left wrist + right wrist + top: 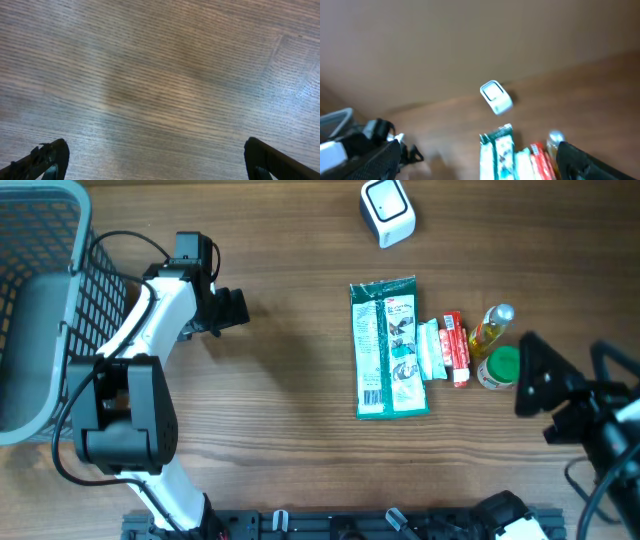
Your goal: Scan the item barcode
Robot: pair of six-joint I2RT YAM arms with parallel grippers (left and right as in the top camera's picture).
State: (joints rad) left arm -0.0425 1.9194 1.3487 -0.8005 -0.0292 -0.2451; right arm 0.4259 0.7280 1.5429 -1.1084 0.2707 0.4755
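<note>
Right gripper (pixel 530 375): jaws spread wide, nothing held. You have it at the right edge of the table (pixel 280 410), tips turned toward the goods.

- Nearest item: green-lidded jar (pixel 498 367), well below those tips, with a yellow bottle (pixel 492 328) touching it on the far side.
- Next leftward in the same row: red box (pixel 456 348), white tube (pixel 432 350), green packet (pixel 388 348). All lie flat, with their long axes running from your near edge toward the far edge.
- Scanner (pixel 387 212): beyond the row's far end, apart from it.
- Left gripper (pixel 232 308): likewise spread and empty, over bare wood near the basket (pixel 40 300), well apart from the row.

Judgement: your right arm is the closer one, and reaches the row from its right end. The green packet's barcode is visible at its lower left in the overhead view.
</note>
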